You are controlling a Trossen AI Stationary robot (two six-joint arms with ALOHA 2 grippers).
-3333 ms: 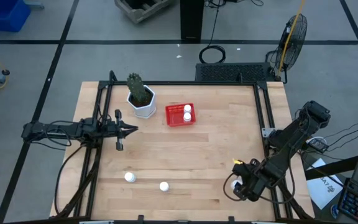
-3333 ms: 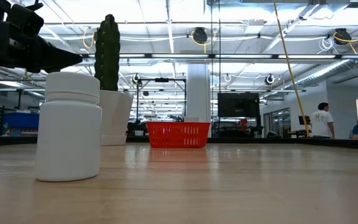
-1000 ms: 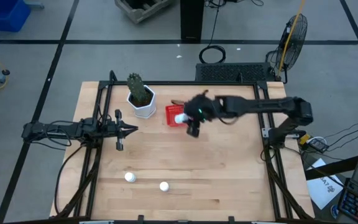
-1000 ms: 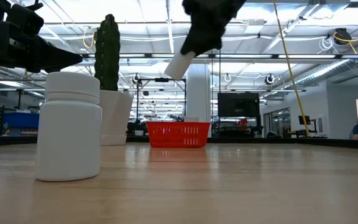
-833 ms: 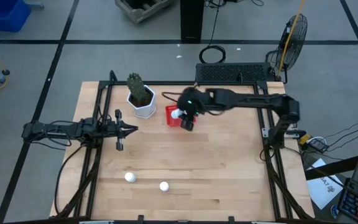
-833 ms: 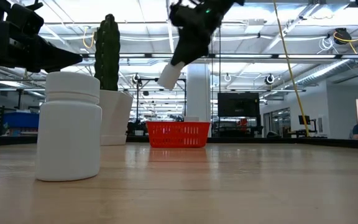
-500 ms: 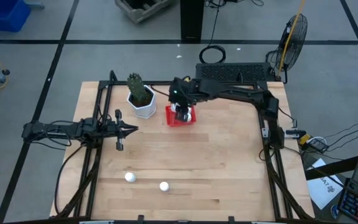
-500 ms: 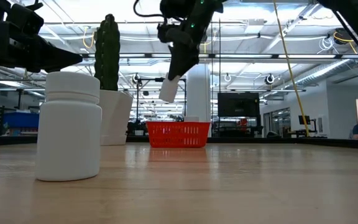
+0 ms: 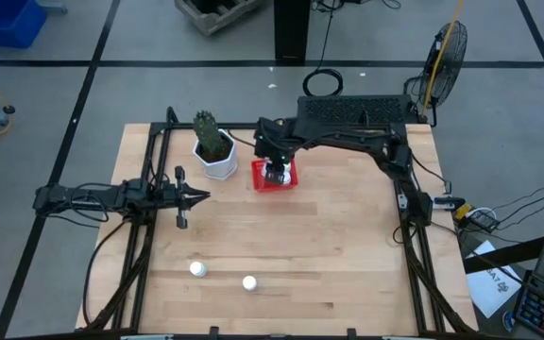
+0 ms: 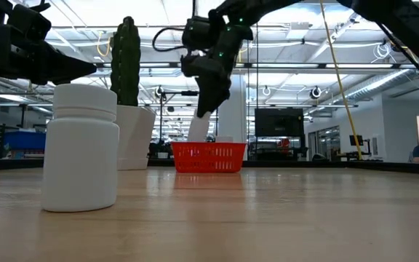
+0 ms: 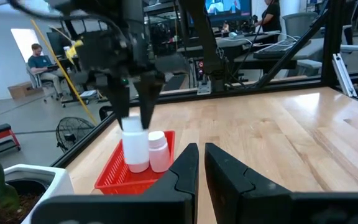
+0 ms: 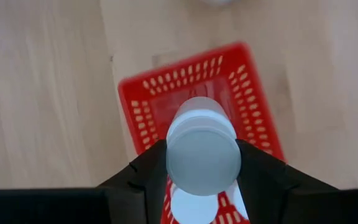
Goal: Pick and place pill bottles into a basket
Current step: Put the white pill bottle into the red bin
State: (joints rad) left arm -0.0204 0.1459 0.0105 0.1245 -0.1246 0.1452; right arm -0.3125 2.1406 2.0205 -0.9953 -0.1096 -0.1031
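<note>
The red mesh basket (image 9: 274,178) stands on the table right of the white cactus pot (image 9: 217,156). My right gripper (image 9: 274,168) hangs over the basket, shut on a white pill bottle (image 11: 135,148). The bottle's lower end is down inside the basket, beside another bottle (image 11: 159,149) that stands there. Two more bottles (image 9: 197,269) (image 9: 249,282) stand on the near part of the table. One of them looms large in the low view (image 10: 81,149). My left gripper (image 9: 201,196) is shut and empty, hovering at the table's left. My right gripper pinches the bottle's upper end (image 12: 202,146) between its two fingers (image 12: 257,171), one on each side. The fingers come from above, pointing down. The bottle hangs nearly upright below them, its lower end (image 10: 197,137) behind the basket's wall; whether it rests on the basket's floor I cannot tell.
The cactus (image 10: 126,62) in its white pot (image 10: 135,138) stands close to the basket's left. Black rails (image 9: 404,189) run along the table's left and right sides. Bare wood lies in the table's middle and near right.
My right gripper has carried the bottle toward the table's far edge and a little left, to above the basket, then down. The bottle has gone from tilted to nearly upright, and its lower end has sunk into the basket. The gripper had first closed on it.
</note>
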